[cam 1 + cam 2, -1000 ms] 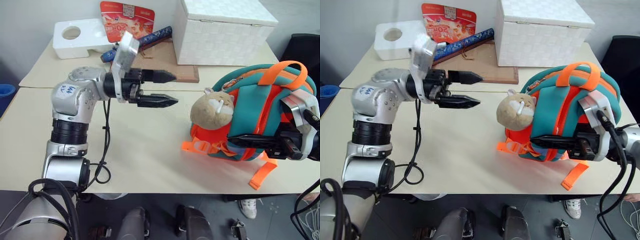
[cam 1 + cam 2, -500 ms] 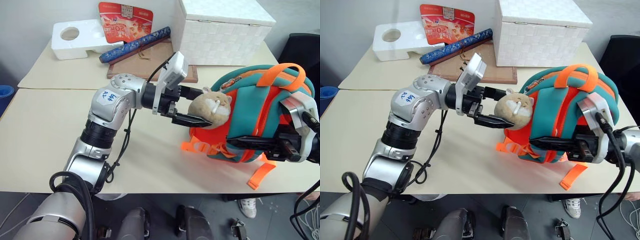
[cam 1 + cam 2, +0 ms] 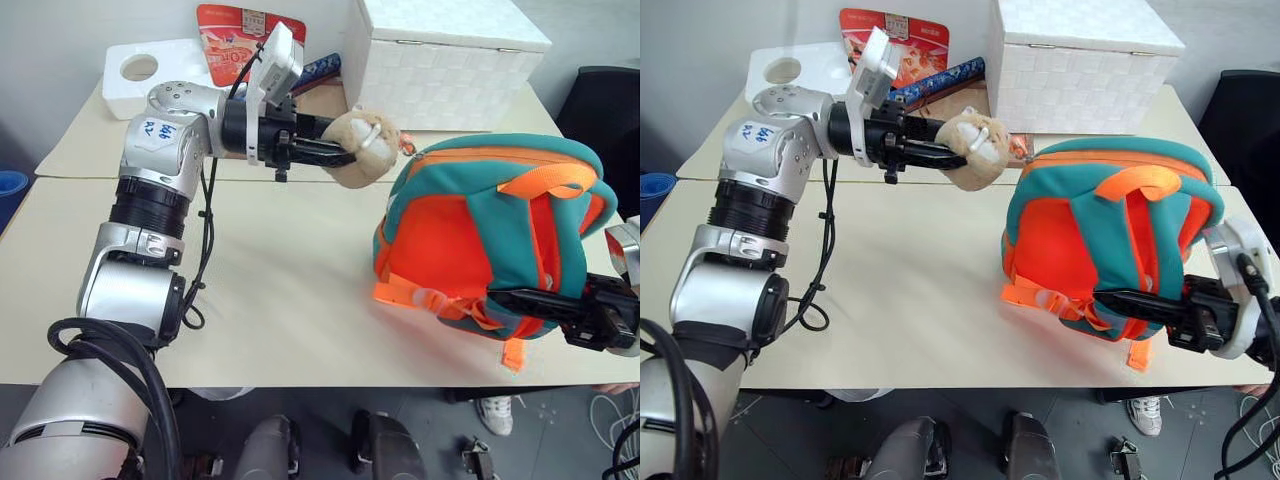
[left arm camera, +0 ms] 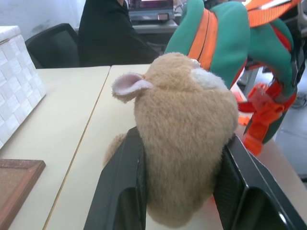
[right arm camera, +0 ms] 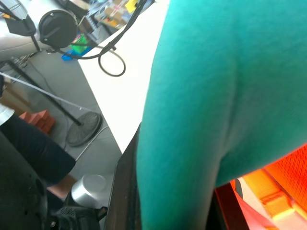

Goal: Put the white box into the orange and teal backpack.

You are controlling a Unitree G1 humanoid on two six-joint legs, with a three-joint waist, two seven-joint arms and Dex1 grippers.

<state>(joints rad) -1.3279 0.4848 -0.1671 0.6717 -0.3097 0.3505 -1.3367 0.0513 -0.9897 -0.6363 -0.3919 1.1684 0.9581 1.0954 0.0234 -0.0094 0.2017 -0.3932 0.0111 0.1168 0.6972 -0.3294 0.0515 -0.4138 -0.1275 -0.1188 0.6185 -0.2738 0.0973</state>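
Note:
The orange and teal backpack stands on the right side of the table, its orange front panel facing me. My left gripper is shut on the beige plush hamster, held above the table just left of the backpack's top. In the left wrist view the hamster sits squeezed between the two black fingers. My right gripper, low at the backpack's near right side, is shut on a teal strap. The white box is in view.
At the table's back stand a large white woven box, a white foam block with a round hole, a red packet, a blue patterned stick and a wooden board. A black chair is at far right.
My left gripper reached to the hamster, shut on it and pulled it up and left, away from the backpack. The backpack has turned, its orange front showing now. The right gripper shifted slightly down and right.

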